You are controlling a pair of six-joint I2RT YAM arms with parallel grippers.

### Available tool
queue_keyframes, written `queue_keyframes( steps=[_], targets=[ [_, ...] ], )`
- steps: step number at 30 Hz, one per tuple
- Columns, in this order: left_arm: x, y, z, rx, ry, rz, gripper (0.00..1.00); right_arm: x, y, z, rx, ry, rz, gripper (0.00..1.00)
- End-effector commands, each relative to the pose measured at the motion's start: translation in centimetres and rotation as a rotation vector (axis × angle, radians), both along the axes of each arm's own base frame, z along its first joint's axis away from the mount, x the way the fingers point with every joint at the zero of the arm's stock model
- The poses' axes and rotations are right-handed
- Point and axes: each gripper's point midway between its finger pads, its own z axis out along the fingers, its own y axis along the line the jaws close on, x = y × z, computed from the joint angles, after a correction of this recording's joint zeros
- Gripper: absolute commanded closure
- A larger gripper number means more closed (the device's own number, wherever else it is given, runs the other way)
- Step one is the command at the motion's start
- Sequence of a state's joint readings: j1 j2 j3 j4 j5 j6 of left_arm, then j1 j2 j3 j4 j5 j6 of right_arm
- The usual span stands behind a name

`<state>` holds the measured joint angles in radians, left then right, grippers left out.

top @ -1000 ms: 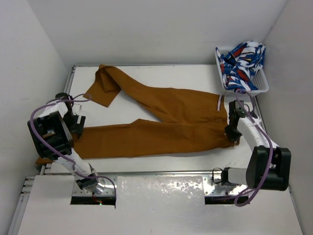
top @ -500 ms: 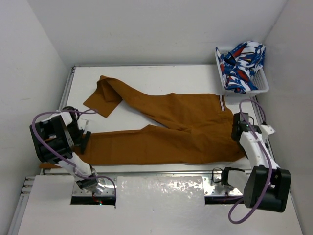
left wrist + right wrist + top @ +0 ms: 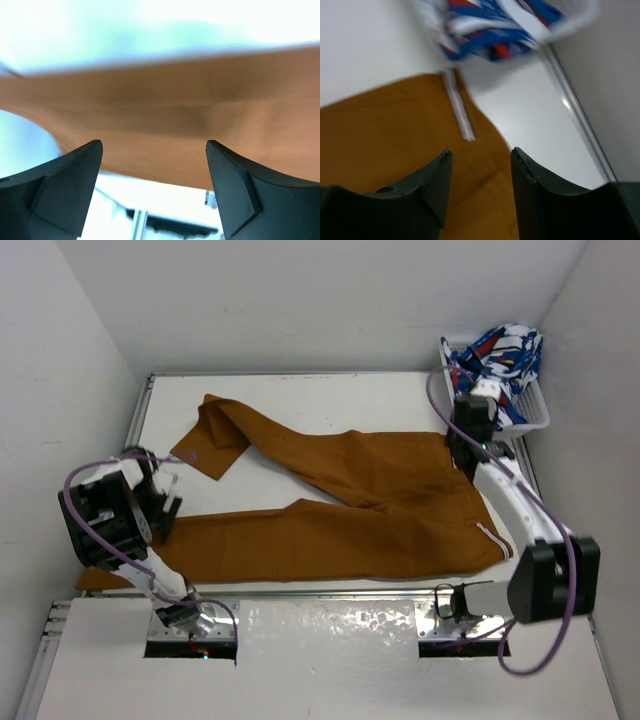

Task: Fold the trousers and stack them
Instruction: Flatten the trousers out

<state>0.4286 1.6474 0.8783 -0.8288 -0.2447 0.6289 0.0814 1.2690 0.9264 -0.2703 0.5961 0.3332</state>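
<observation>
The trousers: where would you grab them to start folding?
Likely the waistband corner beside the striped edge, pinched from above by the right tool. The trousers lie flat on the table, so only an edge offers anything to pinch.

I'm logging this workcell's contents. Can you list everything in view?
trousers: one pair, mustard-brown, spread across the table, waistband at right, far leg's end folded over
basket: one, white, far right corner
patterned clothes: a heap, blue-white-red, in the basket
table: one, white, under the trousers
left fingers: two, black, open, over the near leg's cuff end
right fingers: two, black, open, above the waistband's far corner
</observation>
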Motion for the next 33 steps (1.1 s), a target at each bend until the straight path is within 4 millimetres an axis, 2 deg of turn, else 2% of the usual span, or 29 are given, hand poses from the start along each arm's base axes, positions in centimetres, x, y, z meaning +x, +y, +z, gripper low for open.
queue_keyframes(
  steps=[1,2,3,4,5,6,7,8,9,10,11,12,13,15,16,18,19,22,25,26,28,29,30,31,33],
  targets=[
    [12.3,0.9,6.7,-0.086,-0.434,0.023,0.18,6.1,4.6,2.0,0.064,-0.047,0.239,0.52],
    [14.2,0.3,7.7,-0.138,-0.487,0.048,0.18,6.8,5.2,1.6,0.09,-0.025,0.245,0.53],
    [16.3,0.3,9.2,-0.167,-0.547,0.049,0.18,8.5,6.1,1.2,0.1,-0.007,0.258,0.53],
    [19.8,0.1,12.3,-0.205,-0.659,0.035,0.18,9.0,6.3,0.7,0.098,0.009,0.254,0.53],
    [21.1,-0.2,11.4,-0.253,-0.643,0.075,0.18,9.5,6.6,0.3,0.101,0.024,0.251,0.54],
    [22.3,-0.3,11.4,-0.272,-0.649,0.083,0.19,10.6,7.2,-0.6,0.105,0.045,0.258,0.54],
    [24.3,0.1,12.7,-0.268,-0.686,0.084,0.2,11.0,7.6,-1.2,0.112,0.056,0.266,0.54],
    [25.1,0.2,10.2,-0.287,-0.637,0.128,0.2,11.7,8.0,-1.2,0.116,0.051,0.272,0.54],
    [26.6,0.5,10.3,-0.284,-0.657,0.126,0.2,12.1,8.2,-2.9,0.12,0.087,0.273,0.54],
    [27.5,0.0,8.0,-0.294,-0.618,0.121,0.21,12.4,8.4,-3.6,0.128,0.103,0.27,0.54],
    [28.3,0.2,7.4,-0.281,-0.621,0.119,0.2,12.8,8.6,-3.6,0.145,0.109,0.257,0.54],
    [29.4,0.2,7.4,-0.275,-0.631,0.106,0.19,13.2,8.7,-5.1,0.153,0.144,0.253,0.54],
    [29.8,-0.5,5.4,-0.294,-0.588,0.104,0.19,13.6,9.2,-5.1,0.175,0.144,0.263,0.54],
    [31.1,-1.0,4.8,-0.324,-0.594,0.099,0.18,14.0,9.8,-5.9,0.197,0.154,0.281,0.53],
    [31.4,-1.2,3.3,-0.338,-0.575,0.116,0.18,14.1,10.1,-6.6,0.208,0.163,0.284,0.53],
    [31.9,-1.8,2.4,-0.358,-0.568,0.122,0.17,14.0,10.1,-7.4,0.211,0.177,0.278,0.53],
    [31.8,-1.9,1.3,-0.366,-0.545,0.136,0.17,14.0,10.1,-8.1,0.21,0.194,0.273,0.53],
    [31.1,-2.4,-0.5,-0.343,-0.491,0.137,0.17,13.6,10.0,-9.8,0.207,0.255,0.264,0.53],
    [29.1,-3.1,-2.3,-0.334,-0.402,0.152,0.18,12.8,9.8,-11.3,0.21,0.314,0.242,0.53],
    [27.4,-4.0,-2.9,-0.357,-0.334,0.159,0.2,12.6,9.7,-11.5,0.212,0.321,0.23,0.52],
    [25.6,-4.5,-3.1,-0.373,-0.27,0.172,0.21,12.6,9.6,-11.3,0.214,0.312,0.223,0.51],
    [23.9,-4.8,-3.7,-0.374,-0.218,0.18,0.21,12.6,9.5,-11.1,0.209,0.305,0.218,0.5],
    [23.3,-4.6,-3.1,-0.357,-0.214,0.176,0.21,12.8,9.5,-10.9,0.208,0.294,0.217,0.5],
    [21.8,-4.4,-3.5,-0.33,-0.179,0.178,0.21,12.9,9.4,-10.4,0.207,0.279,0.213,0.5],
    [21.7,-3.8,-3.3,-0.296,-0.207,0.159,0.23,13.2,9.3,-10.0,0.204,0.255,0.207,0.5]
  ],
)
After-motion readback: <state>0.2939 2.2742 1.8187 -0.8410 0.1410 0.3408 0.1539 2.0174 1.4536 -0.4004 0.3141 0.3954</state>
